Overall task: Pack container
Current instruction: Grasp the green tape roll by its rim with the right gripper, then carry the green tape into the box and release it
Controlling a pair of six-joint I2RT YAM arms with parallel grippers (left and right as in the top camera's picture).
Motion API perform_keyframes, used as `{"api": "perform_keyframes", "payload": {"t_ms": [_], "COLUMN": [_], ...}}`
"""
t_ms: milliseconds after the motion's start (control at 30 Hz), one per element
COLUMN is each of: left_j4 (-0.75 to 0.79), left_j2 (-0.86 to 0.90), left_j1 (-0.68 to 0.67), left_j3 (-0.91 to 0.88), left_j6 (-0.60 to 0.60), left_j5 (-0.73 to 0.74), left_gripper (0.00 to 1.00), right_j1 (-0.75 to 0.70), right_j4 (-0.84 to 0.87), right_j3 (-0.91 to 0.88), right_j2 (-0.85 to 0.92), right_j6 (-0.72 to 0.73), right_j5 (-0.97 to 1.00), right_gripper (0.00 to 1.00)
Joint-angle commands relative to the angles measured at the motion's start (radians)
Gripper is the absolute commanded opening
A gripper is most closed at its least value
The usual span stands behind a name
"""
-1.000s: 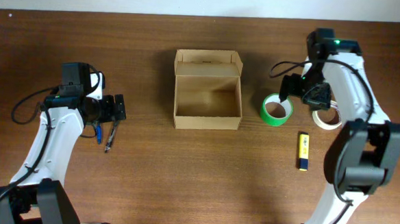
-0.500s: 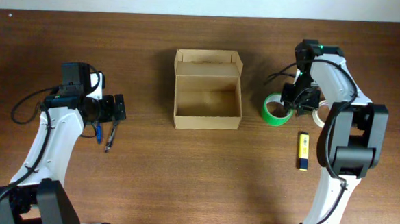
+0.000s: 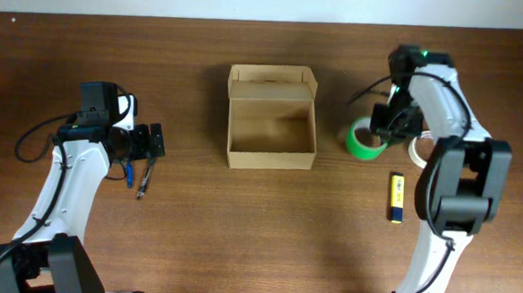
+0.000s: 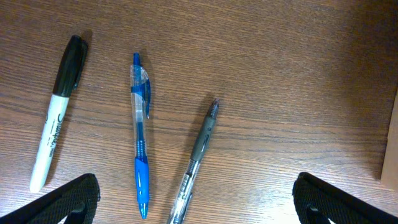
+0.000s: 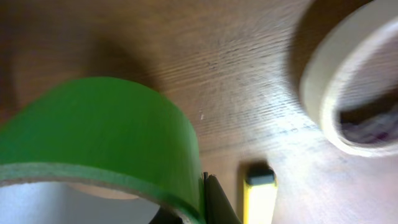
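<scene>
The container (image 3: pixel 271 157), a small tan cardboard box with its flap lid standing open at the back, sits empty at the table's middle. To its right is a green tape roll (image 3: pixel 362 143), tilted, with my right gripper (image 3: pixel 389 126) shut on its wall. The right wrist view shows the green roll (image 5: pixel 99 130) filling the left side, its wall pinched at my right gripper (image 5: pixel 202 200). My left gripper (image 3: pixel 157 141) hovers open at the far left over the pens, and in the left wrist view that gripper (image 4: pixel 196 205) holds nothing.
A white tape roll (image 3: pixel 420 153) lies just right of the green one, and a yellow stick-shaped item (image 3: pixel 397 197) lies nearer the front. Under the left gripper lie a black-capped white marker (image 4: pixel 59 112), a blue pen (image 4: pixel 140 158) and a grey pen (image 4: pixel 198 155).
My right gripper has come down onto the green roll and shut on its wall; the roll has shifted slightly and tilted. The left arm has not moved.
</scene>
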Motion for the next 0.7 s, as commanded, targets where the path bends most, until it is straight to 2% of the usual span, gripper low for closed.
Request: {"api": "perform_keyframes", "payload": {"t_ms": [0, 133, 367, 667], "left_j4": [0.0, 0.0, 0.0, 0.0], "left_j2": [0.007, 0.007, 0.007, 0.007], "left_j1": [0.003, 0.003, 0.003, 0.003], "left_j3": [0.018, 0.018, 0.018, 0.018], "left_j6": [0.012, 0.012, 0.012, 0.012], "left_j5": [0.014, 0.014, 0.014, 0.014], "left_gripper": [0.99, 0.99, 0.99, 0.99], "right_j1": [0.047, 0.148, 0.38, 0.564], "right_j4": [-0.061, -0.081, -0.055, 0.106], "right_j3": [0.163, 0.27, 0.284, 0.284], "right_j2": [-0.194, -0.301, -0.333, -0.227], "right_j6": [-0.031, -0.135, -0.371, -0.396], "right_j5": [-0.052, -0.074, -0.063, 0.042], "right_gripper": [0.04, 0.04, 0.04, 0.04]}}
